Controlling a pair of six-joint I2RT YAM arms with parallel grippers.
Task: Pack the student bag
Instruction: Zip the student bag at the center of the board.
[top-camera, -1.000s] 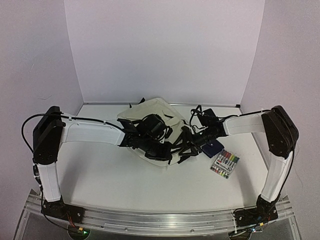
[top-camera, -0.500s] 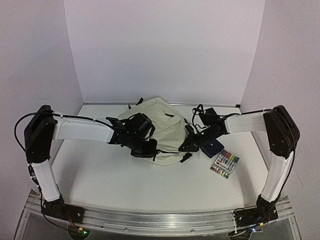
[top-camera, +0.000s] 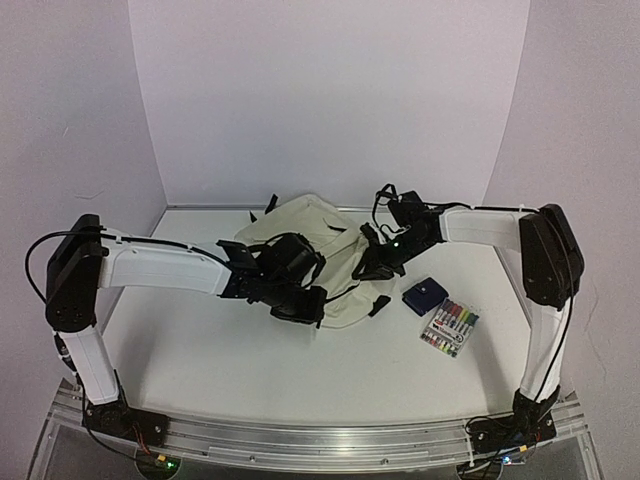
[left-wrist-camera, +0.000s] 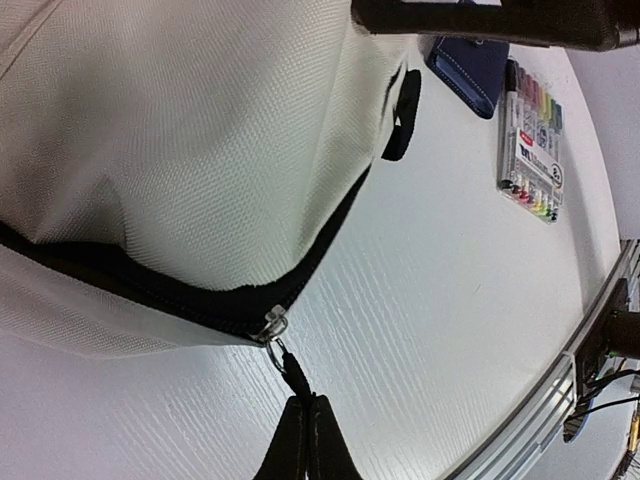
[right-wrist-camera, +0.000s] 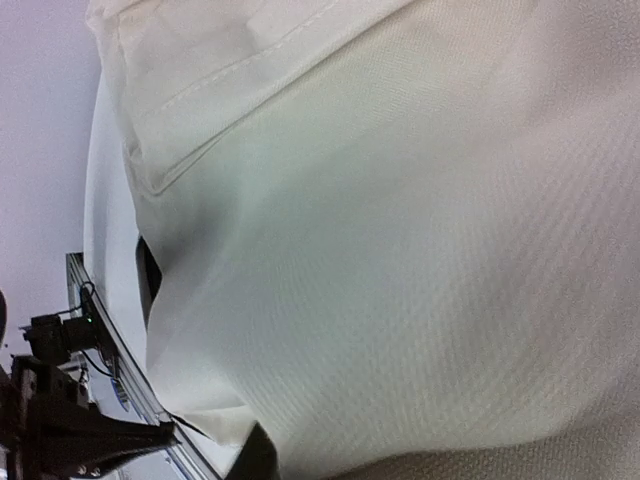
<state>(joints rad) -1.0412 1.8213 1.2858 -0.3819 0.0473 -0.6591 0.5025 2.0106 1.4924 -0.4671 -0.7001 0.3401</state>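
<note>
**Me:** Working the zip is the step in hand, as I read it. My left gripper (left-wrist-camera: 303, 405) has its fingers pressed together on the black zipper pull (left-wrist-camera: 291, 370), just below the metal slider (left-wrist-camera: 271, 327) of the student bag (left-wrist-camera: 200, 150).

**Spotter:** Where is the bag?

**Me:** It's slumped mid-table (top-camera: 200, 350), toward the back wall, between my two arms.

**Spotter:** And your right side?

**Me:** The right gripper (top-camera: 376, 262) is down at the bag's right flank. Its wrist view is filled with cream fabric, so I cannot tell whether the fingers are apart or pinching cloth.

**Spotter:** How do you run the pull well?

**Me:** I draw low and steady along the line of the black zip track, never upward. This bag is soft, and I judge it would drag after me instead of letting the slider travel. I want the right arm anchoring the fabric against my pull.

**Spotter:** Anything packed?

**Me:** A dark slit shows along the zip, but I can see nothing within. The navy pouch (top-camera: 424, 296) lies outside on the table, right of the bag. Just beside it is the clear marker pack (top-camera: 450, 328), with coloured pens ranked inside.
</note>
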